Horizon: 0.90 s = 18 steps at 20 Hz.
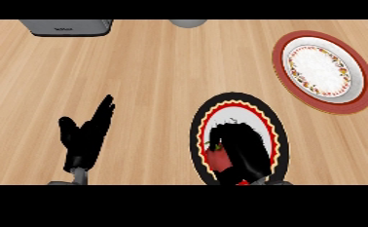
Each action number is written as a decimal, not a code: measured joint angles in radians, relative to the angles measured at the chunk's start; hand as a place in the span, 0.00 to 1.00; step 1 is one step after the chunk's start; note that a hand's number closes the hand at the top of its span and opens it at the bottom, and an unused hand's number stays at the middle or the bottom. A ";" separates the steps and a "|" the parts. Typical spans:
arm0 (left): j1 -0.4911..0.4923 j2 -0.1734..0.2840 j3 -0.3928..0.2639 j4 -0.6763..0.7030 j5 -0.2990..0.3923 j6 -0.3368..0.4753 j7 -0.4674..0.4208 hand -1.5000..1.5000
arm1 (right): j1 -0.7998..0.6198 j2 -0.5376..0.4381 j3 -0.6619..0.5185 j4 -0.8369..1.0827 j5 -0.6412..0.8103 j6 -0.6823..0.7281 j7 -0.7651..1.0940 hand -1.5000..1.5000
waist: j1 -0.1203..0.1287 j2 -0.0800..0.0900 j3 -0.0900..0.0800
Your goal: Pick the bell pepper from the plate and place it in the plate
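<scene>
My right hand (pixel 241 148) lay nearest, over the black-rimmed plate (pixel 203 119), its fingers curled around the red bell pepper (pixel 218 159), which sat on that plate's lower left part. The wooden worktop (pixel 158 70) carried everything. The red-rimmed plate (pixel 282 50) lay well apart at upper right. A grey appliance (pixel 66 27) stood at the far edge. My left hand (pixel 84 136) rested at lower left, fingers straight.

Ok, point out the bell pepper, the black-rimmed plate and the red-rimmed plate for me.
bell pepper (pixel 215 157): head view, on its red side showing left of the right hand.
black-rimmed plate (pixel 233 98): head view, on its far black rim.
red-rimmed plate (pixel 321 65): head view, on its white centre.
</scene>
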 measured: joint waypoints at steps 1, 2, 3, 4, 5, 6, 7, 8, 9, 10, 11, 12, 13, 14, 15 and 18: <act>0.001 0.001 0.000 -0.003 0.000 -0.002 0.001 0.50 | -0.012 0.028 -0.003 0.017 0.025 -0.009 0.046 1.00 | 0.001 0.000 0.000; 0.006 0.005 0.004 -0.007 0.002 -0.006 -0.002 0.50 | -0.014 0.053 0.000 0.017 0.052 -0.014 0.101 1.00 | 0.000 0.000 -0.001; 0.007 0.009 0.009 -0.010 0.008 -0.011 0.003 0.50 | -0.020 0.073 0.007 0.011 0.075 -0.015 0.167 1.00 | 0.000 0.000 -0.001; -0.001 0.013 0.015 -0.008 0.012 -0.015 0.014 0.50 | -0.033 0.089 0.016 0.018 0.092 -0.038 0.221 1.00 | 0.001 0.001 -0.001; 0.001 0.010 0.014 -0.007 0.009 -0.015 0.006 0.50 | -0.048 0.101 0.020 0.021 0.107 -0.070 0.258 1.00 | 0.002 0.001 -0.001; -0.002 0.006 0.012 -0.003 0.005 -0.011 0.006 0.50 | -0.065 0.110 0.024 0.020 0.123 -0.109 0.282 1.00 | 0.002 0.002 -0.001; -0.002 0.007 0.014 -0.004 0.009 -0.015 0.007 0.50 | -0.085 0.118 0.023 0.013 0.141 -0.145 0.303 1.00 | 0.002 0.002 -0.001; -0.004 0.002 0.013 0.002 0.005 -0.012 0.005 0.50 | -0.097 0.124 0.027 0.004 0.166 -0.183 0.323 1.00 | 0.001 0.001 -0.001; 0.001 0.003 0.013 -0.004 0.006 -0.016 0.000 0.50 | -0.104 0.129 0.030 -0.006 0.191 -0.217 0.340 1.00 | 0.001 0.001 -0.001; 0.003 0.006 0.017 -0.001 0.008 -0.021 -0.004 0.50 | -0.108 0.132 0.036 -0.028 0.219 -0.239 0.363 1.00 | -0.001 0.000 -0.001; 0.001 0.004 0.017 -0.003 0.007 -0.018 0.003 0.50 | -0.111 0.135 0.040 -0.038 0.243 -0.266 0.381 1.00 | -0.002 0.000 -0.001; 0.002 0.001 0.015 -0.003 0.001 -0.015 0.000 0.50 | -0.122 0.137 0.038 -0.051 0.259 -0.295 0.403 1.00 | -0.002 0.001 -0.001; 0.001 0.000 0.015 -0.005 -0.001 -0.011 0.006 0.50 | -0.119 0.139 0.030 -0.076 0.270 -0.315 0.416 1.00 | -0.003 0.000 -0.001; -0.004 -0.002 0.016 -0.001 0.000 -0.010 0.013 0.50 | -0.122 0.141 0.024 -0.096 0.282 -0.337 0.436 1.00 | -0.004 0.000 0.000; -0.001 -0.004 0.013 -0.008 -0.002 -0.010 0.014 0.50 | -0.125 0.142 0.006 -0.113 0.287 -0.355 0.446 1.00 | -0.004 0.001 0.000; 0.002 0.006 0.029 -0.001 0.011 -0.032 0.004 0.50 | -0.115 0.144 -0.031 -0.150 0.295 -0.430 0.483 1.00 | -0.004 0.001 0.000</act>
